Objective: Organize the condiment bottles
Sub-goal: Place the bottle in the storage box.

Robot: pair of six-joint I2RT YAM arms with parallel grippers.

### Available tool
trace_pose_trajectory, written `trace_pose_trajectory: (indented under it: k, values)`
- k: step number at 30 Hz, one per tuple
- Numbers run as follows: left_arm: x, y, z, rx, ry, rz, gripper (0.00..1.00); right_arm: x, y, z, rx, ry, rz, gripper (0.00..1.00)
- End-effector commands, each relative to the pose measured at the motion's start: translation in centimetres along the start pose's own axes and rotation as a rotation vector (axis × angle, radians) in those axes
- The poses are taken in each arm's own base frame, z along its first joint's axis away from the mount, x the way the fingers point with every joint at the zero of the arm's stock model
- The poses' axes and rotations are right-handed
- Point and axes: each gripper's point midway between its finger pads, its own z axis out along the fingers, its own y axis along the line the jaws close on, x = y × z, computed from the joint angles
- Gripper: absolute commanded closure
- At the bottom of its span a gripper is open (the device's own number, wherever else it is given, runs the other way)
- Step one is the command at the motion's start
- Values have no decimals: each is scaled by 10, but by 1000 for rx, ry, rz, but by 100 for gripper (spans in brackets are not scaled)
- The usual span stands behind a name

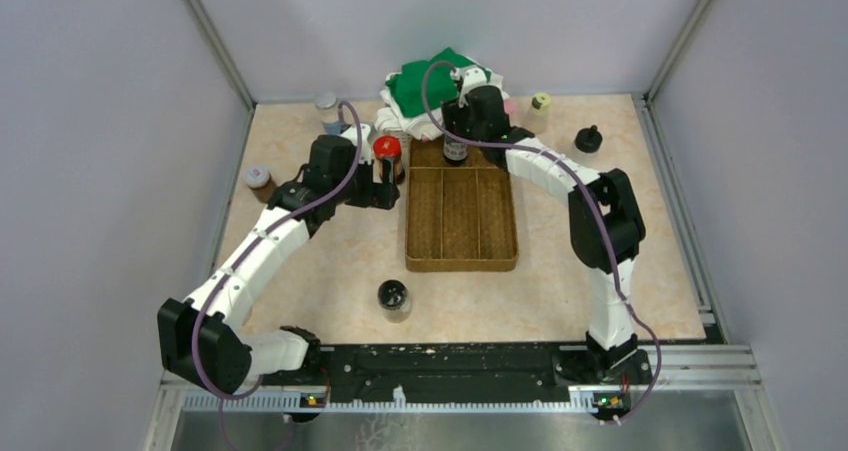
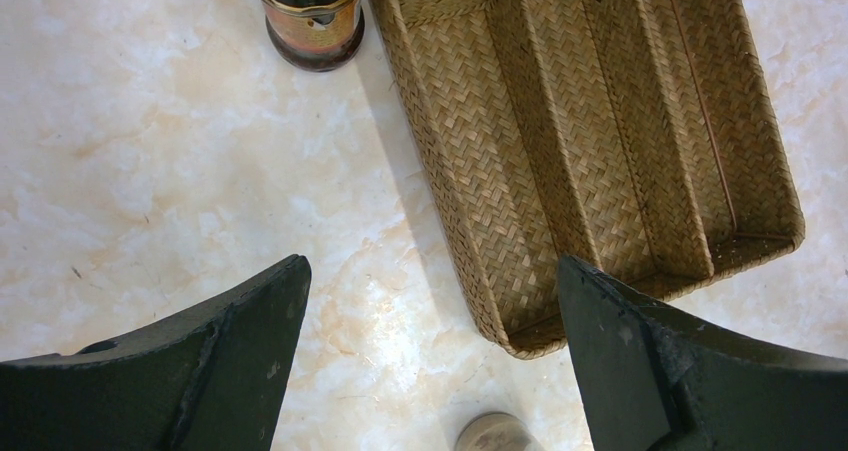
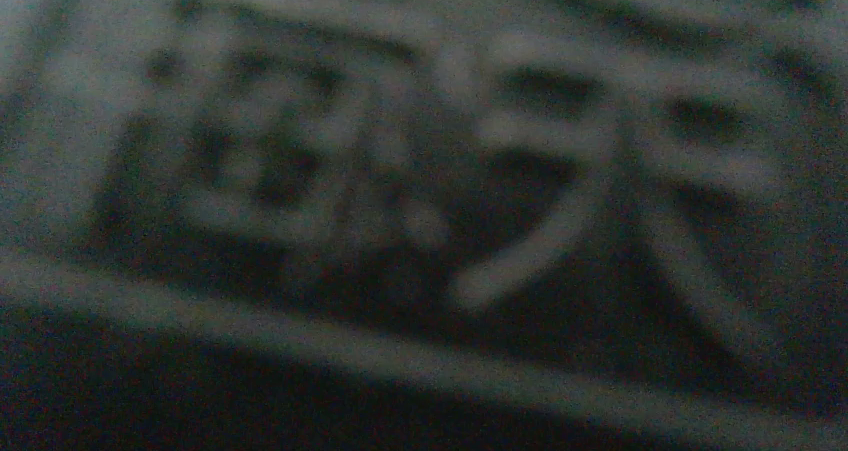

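My right gripper (image 1: 462, 123) is shut on the tall dark bottle (image 1: 455, 151) with the pale label. The bottle stands upright at the far end of the brown tray (image 1: 411, 233). Its label (image 3: 420, 201) fills the right wrist view, dark and blurred, and no fingers show there. My left gripper (image 1: 388, 183) hangs open and empty beside the tray's left wall. The red-lidded jar (image 1: 387, 151) stands just beyond its fingertips. In the left wrist view that jar (image 2: 305, 16) is at the top, clear of the open gripper (image 2: 432, 266).
A grey-lidded bottle (image 1: 327, 107), a pale-lidded jar (image 1: 258, 177), a black-lidded jar (image 1: 393, 297), a yellowish-lidded jar (image 1: 541, 101) and a black-capped one (image 1: 588, 139) stand around the tray (image 2: 440, 201). Green and white cloths (image 1: 425, 89) lie piled behind it.
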Motion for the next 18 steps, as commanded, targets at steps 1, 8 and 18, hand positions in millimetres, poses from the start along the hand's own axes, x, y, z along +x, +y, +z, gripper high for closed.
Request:
trace_pose_trajectory:
  k: [1,8,18]
  values:
    - [-6,2,-4,-4,-27,11,1,-58,19,-9,-86,-215,-40,100]
    - [-1,4,0,-4,-17,6,1,-29,24,-3,-143,-164,-184,100]
    - [4,5,7,-3,0,1,1,-5,25,7,-180,-132,-300,100]
